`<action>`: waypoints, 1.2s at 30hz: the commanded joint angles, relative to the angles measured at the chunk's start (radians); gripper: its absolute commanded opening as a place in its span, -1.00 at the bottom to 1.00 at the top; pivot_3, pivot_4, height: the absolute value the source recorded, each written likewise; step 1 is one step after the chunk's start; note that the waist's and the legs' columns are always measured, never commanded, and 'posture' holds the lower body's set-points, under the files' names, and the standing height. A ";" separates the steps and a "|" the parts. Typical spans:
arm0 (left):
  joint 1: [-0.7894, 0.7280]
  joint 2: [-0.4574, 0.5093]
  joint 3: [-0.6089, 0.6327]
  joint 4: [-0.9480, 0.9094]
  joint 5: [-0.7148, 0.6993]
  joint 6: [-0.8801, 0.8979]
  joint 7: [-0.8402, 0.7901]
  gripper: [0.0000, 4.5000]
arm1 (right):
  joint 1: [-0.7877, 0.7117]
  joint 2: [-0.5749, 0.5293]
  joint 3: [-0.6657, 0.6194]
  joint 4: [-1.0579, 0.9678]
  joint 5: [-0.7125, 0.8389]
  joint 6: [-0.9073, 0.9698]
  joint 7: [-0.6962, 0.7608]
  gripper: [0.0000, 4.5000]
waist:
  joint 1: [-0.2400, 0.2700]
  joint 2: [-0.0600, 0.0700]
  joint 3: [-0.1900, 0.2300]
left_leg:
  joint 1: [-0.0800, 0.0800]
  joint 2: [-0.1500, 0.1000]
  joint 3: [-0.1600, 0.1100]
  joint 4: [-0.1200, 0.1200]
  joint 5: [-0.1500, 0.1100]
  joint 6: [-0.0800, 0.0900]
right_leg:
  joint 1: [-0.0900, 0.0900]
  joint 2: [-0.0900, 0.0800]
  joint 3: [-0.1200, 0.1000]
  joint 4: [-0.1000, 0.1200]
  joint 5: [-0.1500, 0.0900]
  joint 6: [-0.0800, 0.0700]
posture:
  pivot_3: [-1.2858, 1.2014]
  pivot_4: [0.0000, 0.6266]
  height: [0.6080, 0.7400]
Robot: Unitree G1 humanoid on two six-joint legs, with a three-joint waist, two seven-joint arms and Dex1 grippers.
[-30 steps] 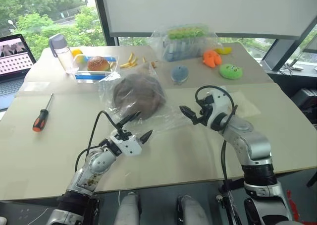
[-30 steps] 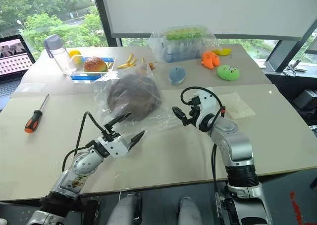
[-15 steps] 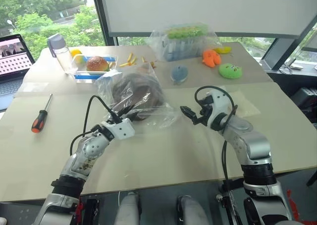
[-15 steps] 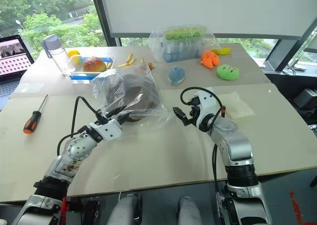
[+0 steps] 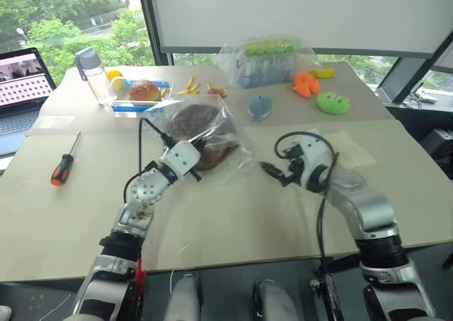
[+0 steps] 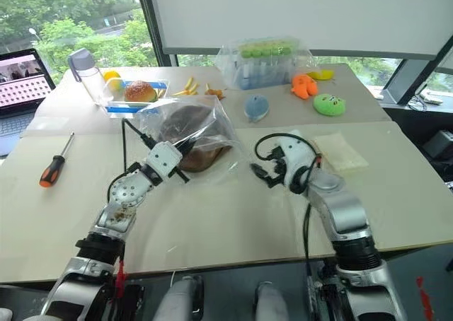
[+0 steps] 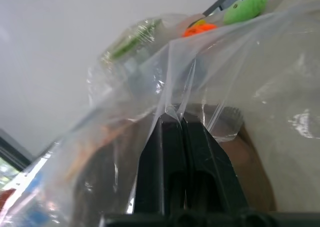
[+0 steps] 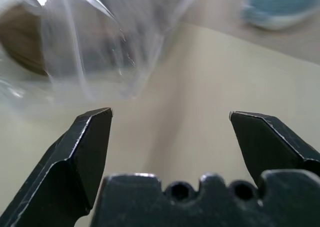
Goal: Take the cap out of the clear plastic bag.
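Observation:
The dark brown cap (image 5: 200, 125) lies inside the clear plastic bag (image 5: 228, 133) near the middle of the table (image 5: 233, 218). My left gripper (image 5: 198, 144) is shut on a fold of the bag's near edge, held a little above the table. In the left wrist view its black fingers (image 7: 165, 142) pinch the film, with the cap (image 7: 252, 172) showing brown behind it. My right gripper (image 5: 272, 172) stands open to the right of the bag, apart from it. In the right wrist view the right gripper (image 8: 170, 114) has only table between its fingers, and the bag (image 8: 95, 42) lies beyond.
A screwdriver (image 5: 62, 167) lies at the left. Along the back stand a water bottle (image 5: 94, 73), a tray with a bun (image 5: 144, 91), a bulgy bag of green and blue items (image 5: 272, 56), and blue (image 5: 260, 107), orange (image 5: 306, 84) and green (image 5: 333, 102) plush toys. A laptop (image 5: 21, 80) is far left.
My left gripper went from open to shut on the bag's near edge and moved forward and up, lifting the film. My right gripper sank a little, still open.

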 commanded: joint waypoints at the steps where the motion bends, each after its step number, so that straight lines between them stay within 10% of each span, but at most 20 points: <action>1: -0.061 -0.021 0.007 0.011 -0.061 0.047 -0.050 -0.98 | -0.009 -0.051 -0.069 -0.016 -0.058 -0.038 -0.032 1.00 | -0.001 0.000 0.000 | 0.000 0.000 0.000 0.000 0.000 0.000 | 0.000 0.000 0.000 0.000 0.000 0.000 | 0.03 -0.52 1.00; 7: -0.189 -0.123 0.054 0.124 -0.196 0.214 -0.104 -0.98 | -0.038 0.011 -0.346 -0.233 0.212 0.182 -0.007 1.00 | -0.004 0.000 0.000 | 0.000 0.000 -0.002 0.000 0.004 0.006 | 0.001 0.002 0.001 0.000 0.000 0.001 | 0.03 -0.52 1.00; 13: -0.322 -0.172 0.063 0.193 -0.249 0.367 -0.149 -0.98 | 0.008 0.106 -0.259 -0.449 0.449 0.350 0.050 1.00 | -0.013 0.000 0.000 | 0.001 0.000 -0.006 0.001 0.003 0.005 | 0.005 0.004 0.000 -0.001 -0.002 0.001 | 0.03 -0.52 1.00; 20: -0.364 -0.170 0.048 0.170 -0.249 0.461 -0.196 -0.98 | -0.008 0.324 -0.188 -0.278 0.395 0.258 -0.077 1.00 | -0.018 0.000 0.000 | 0.001 0.000 -0.008 0.004 0.001 0.001 | 0.008 0.004 -0.001 -0.001 -0.001 0.002 | 0.03 -0.52 1.00; 36: -0.277 -0.135 0.089 -0.027 -0.277 0.560 -0.161 -0.98 | -0.196 0.367 0.000 0.344 0.103 -0.161 -0.006 1.00 | -0.031 0.000 0.000 | 0.001 0.001 -0.010 0.003 0.001 0.001 | 0.007 0.008 -0.001 0.000 -0.002 0.001 | 0.03 -0.52 1.00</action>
